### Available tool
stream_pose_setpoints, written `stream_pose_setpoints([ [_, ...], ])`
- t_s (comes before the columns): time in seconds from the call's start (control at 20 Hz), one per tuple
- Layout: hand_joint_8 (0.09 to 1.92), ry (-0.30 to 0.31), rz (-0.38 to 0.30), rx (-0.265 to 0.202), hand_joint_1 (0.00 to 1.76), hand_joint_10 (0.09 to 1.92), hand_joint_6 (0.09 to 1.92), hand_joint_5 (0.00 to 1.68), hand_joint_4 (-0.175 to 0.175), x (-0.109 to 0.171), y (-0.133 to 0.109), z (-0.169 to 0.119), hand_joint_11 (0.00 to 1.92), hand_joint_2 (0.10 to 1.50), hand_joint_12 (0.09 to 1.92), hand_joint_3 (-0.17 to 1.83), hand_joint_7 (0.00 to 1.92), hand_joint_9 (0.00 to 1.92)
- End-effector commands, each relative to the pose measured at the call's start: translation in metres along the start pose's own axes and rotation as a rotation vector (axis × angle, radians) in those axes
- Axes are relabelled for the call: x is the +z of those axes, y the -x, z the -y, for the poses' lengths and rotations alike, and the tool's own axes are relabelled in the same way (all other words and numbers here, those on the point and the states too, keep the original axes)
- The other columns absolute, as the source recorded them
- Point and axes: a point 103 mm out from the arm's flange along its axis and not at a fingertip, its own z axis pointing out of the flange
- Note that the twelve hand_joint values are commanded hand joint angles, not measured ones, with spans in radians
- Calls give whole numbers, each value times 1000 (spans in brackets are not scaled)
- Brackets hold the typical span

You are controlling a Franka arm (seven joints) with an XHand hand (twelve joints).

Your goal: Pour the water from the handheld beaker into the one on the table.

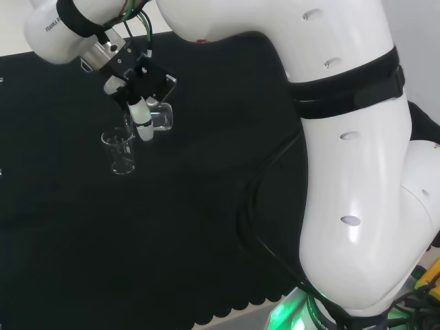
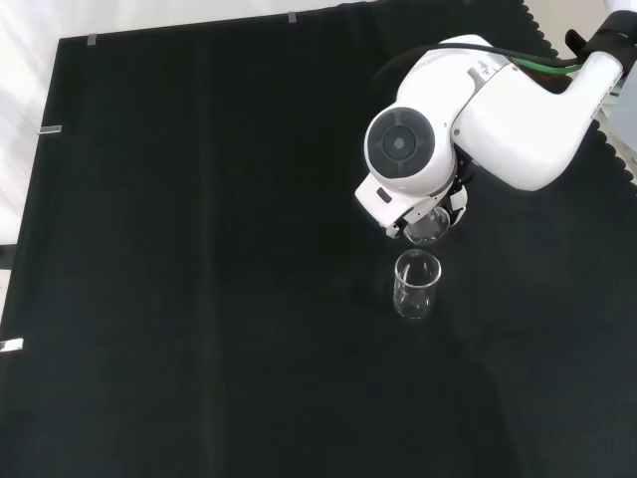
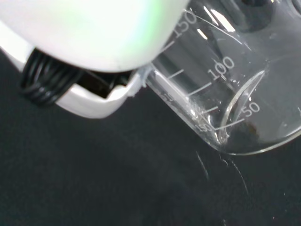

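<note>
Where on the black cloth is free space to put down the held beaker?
In the front view, the black cloth is bare left of and below the clear glass beaker standing on it. It is crowded just above that beaker, where the hand holds the tilted clear beaker.

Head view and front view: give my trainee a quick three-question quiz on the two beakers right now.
1. True or false: the hand is curled round the held beaker.
2. In the front view, the table beaker stands: A) above the held beaker, B) below it, C) far off at the left edge.
3. Fill in: the table beaker stands ____ on the black cloth.

Key: 1 true; 2 B; 3 upright.
</note>
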Motion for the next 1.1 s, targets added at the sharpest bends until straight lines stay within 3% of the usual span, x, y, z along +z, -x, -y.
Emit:
stream_pose_setpoints([
  [0.05, 486, 13, -14, -7, 1440, 87, 393, 1411, -175, -1, -2, 0, 1351, 549, 699, 708, 1437, 1596],
  [0.5, 487, -8, 18, -6, 1440, 87, 394, 1411, -175, -13, -12, -4, 1351, 549, 698, 708, 1436, 1597],
  [1.1, 488, -17, 28, -2, 1440, 87, 395, 1410, -175, -9, -3, -2, 1352, 549, 697, 708, 1436, 1597],
])
